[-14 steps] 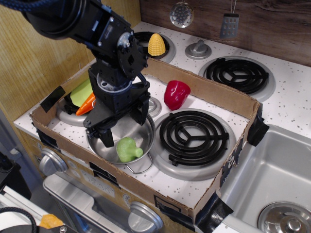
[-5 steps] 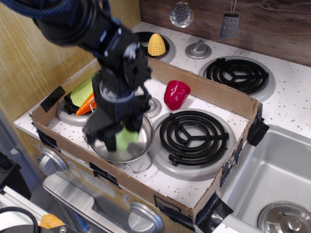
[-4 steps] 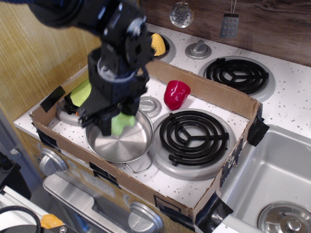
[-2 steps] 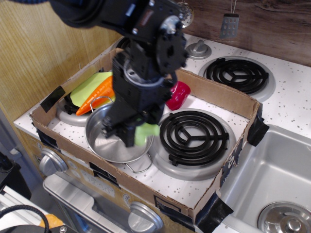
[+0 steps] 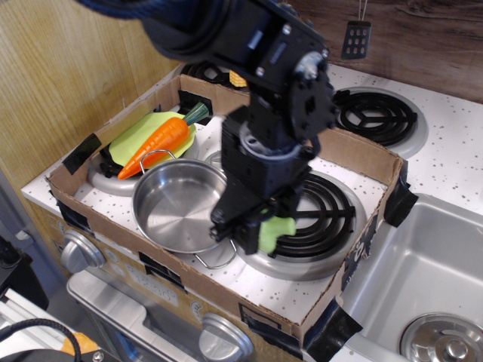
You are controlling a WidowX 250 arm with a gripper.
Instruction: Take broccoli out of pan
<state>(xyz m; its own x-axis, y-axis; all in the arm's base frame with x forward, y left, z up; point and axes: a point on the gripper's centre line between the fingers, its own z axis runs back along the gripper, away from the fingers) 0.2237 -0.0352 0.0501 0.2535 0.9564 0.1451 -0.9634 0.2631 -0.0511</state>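
Observation:
The light-green broccoli (image 5: 276, 231) is held in my gripper (image 5: 255, 229), which is shut on it. It hangs just above the front left edge of the black coil burner (image 5: 317, 215), to the right of the pan. The shiny steel pan (image 5: 179, 208) stands empty at the front left of the cardboard tray, one wire handle toward the front and one at the back. My black arm reaches in from the upper left and hides the middle of the tray.
An orange carrot (image 5: 155, 143) lies on a yellow-green plate (image 5: 134, 136) behind the pan. The cardboard tray wall (image 5: 226, 290) runs along the front. A second coil burner (image 5: 373, 115) is at the back right. A steel sink (image 5: 423, 290) lies to the right.
My gripper lifted the broccoli out of the pan and carried it right, from over the pan to over the coil burner's edge. The pan now stands empty.

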